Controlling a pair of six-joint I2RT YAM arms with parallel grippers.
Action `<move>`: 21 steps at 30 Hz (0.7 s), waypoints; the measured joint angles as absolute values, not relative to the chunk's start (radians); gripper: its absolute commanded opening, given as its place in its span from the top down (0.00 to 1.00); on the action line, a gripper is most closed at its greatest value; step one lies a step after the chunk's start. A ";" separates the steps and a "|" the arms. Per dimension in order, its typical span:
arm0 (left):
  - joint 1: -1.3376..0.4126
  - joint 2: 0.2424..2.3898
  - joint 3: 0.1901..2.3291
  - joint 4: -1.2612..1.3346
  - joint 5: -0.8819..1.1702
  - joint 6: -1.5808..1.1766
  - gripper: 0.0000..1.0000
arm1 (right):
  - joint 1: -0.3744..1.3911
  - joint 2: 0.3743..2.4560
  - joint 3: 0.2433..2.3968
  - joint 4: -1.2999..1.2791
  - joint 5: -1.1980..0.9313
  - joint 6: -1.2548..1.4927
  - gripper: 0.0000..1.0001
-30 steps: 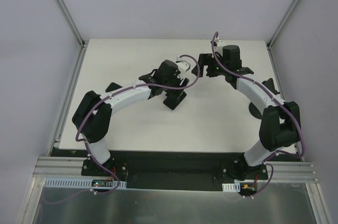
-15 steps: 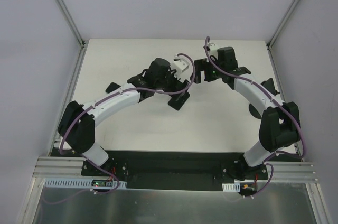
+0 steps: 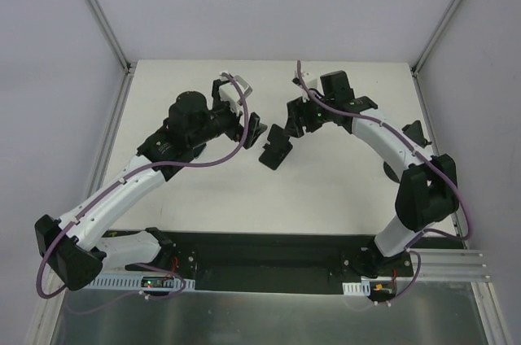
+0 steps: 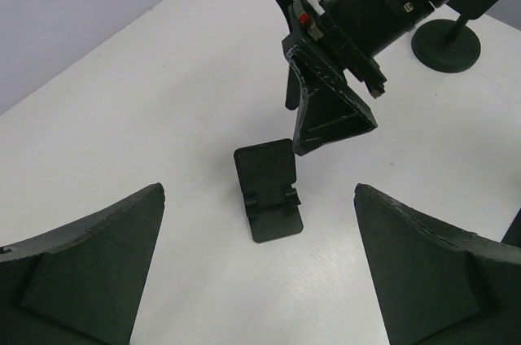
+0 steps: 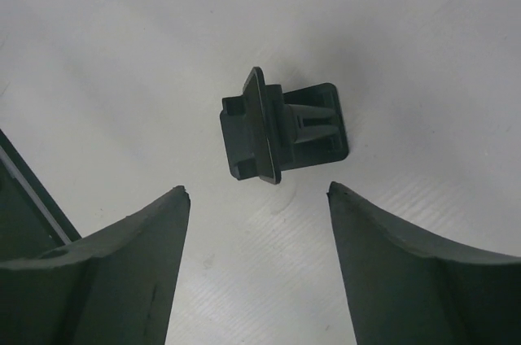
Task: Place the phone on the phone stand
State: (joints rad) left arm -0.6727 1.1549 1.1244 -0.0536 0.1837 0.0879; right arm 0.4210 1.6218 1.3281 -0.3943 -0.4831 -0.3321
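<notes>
Left gripper [image 4: 258, 189] spread, empty. Folding stand [image 4: 264, 168] on table [image 4: 122, 117] at 12 o'clock: two hinged plates, one upright. Likely light, stiff, slick; pinch upright plate's side edges. Right gripper [image 5: 258, 189] agape over it. Phone stand [image 4: 446, 40] at 2 o'clock.

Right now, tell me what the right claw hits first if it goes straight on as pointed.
Likely the small black folding stand, centred beyond the open right claw; nothing shows between them, though depth is unclear.
</notes>
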 measured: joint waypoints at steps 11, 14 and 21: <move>-0.672 1.037 1.011 -0.045 0.203 0.088 0.01 | 0.488 1.740 1.412 -0.407 -0.445 -0.345 0.59; -0.672 1.018 1.011 -0.041 0.202 0.084 0.01 | 0.506 1.773 1.441 -0.424 -0.423 -0.353 0.63; -0.672 1.007 1.011 -0.040 0.203 0.065 0.01 | 0.514 1.823 1.488 -0.451 -0.378 -0.368 0.75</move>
State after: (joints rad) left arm -0.6724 1.0073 1.0107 -0.0399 0.2031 0.0647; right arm 0.5137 1.8233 1.4879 -0.4507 -0.3782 -0.3683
